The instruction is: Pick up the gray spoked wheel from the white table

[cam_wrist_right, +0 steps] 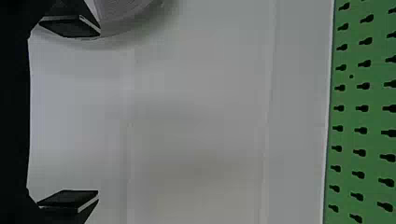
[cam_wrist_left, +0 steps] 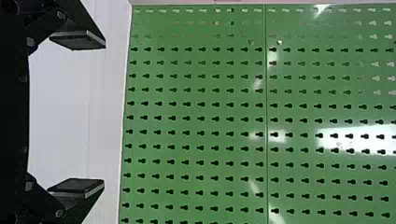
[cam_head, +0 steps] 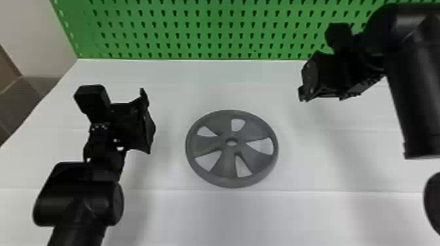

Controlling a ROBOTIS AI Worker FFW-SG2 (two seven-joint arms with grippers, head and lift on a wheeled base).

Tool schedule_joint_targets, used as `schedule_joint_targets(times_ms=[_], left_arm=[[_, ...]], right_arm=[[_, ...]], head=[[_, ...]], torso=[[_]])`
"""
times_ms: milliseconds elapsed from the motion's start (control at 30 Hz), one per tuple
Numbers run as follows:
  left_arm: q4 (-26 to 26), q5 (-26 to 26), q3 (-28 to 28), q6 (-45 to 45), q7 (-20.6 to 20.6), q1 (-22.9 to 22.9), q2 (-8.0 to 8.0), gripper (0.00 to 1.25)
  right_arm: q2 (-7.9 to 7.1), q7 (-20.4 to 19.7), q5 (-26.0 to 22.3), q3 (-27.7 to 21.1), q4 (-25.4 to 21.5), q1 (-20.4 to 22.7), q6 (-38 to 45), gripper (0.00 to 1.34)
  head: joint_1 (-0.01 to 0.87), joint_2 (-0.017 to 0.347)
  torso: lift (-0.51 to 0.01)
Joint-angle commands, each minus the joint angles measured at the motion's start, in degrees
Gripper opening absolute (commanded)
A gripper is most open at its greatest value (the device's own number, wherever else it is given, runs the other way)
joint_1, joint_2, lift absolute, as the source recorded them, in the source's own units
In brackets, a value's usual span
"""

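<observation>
- Nearest cam: R arm [cam_head: 415, 85], black, high over the table's [cam_head: 294, 219] R side.
- R end effector [cam_wrist_right: 99, 113]: spread wide, nothing in it; above table, R of wheel.
- L end effector [cam_wrist_left: 104, 114]: also wide open & empty, L of wheel, not touching.
- Gray spoked wheel [cam_head: 229, 149]: flat mid-table, between both, well apart from each in head view.
- Handling (est.): prob. stiff plastic, fairly light for its size, maybe slippery; thin spokes might flex.
- Hold: opp. sides of rim, L + R, or pinch rim thru a spoke gap. Low profile, so tips could scrape table.
- Room: bare table both sides of wheel; green pegboard [cam_head: 196, 31] bounds far edge, so watch R wrist clearance.
</observation>
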Motion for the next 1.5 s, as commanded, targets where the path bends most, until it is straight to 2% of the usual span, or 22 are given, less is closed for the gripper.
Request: schedule_joint_targets(times_ms=[0,333,533,733,1167,1467], left_arm=[[0.0,-0.1,-0.2,0.3,0.0,-0.1,0.0,1.02],[0.0,-0.6,-0.6,0.7,0.0,-0.3,0.09,1.02],[0.0,-1.1,-1.0,0.8,0.0,-0.6,0.18,1.02],[0.0,-1.5,-1.3,0.9,0.0,-0.9,0.26,1.02],[0.0,-1.5,-1.3,1.0,0.0,-0.9,0.26,1.02],[0.0,-1.6,-1.4,1.0,0.0,-1.0,0.26,1.02]], right_arm=[[0.32,0.0,-0.2,-0.3,4.0,-1.1,0.1,1.26],[-0.12,0.1,-2.0,2.2,9.3,-4.0,0.1,1.26],[-1.52,0.1,-6.1,6.5,15.5,-6.9,0.1,1.26],[-1.61,0.1,-6.8,6.2,18.5,-7.4,0.1,1.26],[-1.52,0.1,-6.9,6.1,19.3,-7.5,0.1,1.26],[-0.73,0.1,-6.9,4.9,19.5,-6.6,0.1,1.26]], head=[[0.782,0.057],[0.782,0.057],[0.782,0.057],[0.782,0.057],[0.782,0.057],[0.782,0.057]], torso=[[-0.097],[-0.097],[-0.097],[-0.097],[-0.097],[-0.097]])
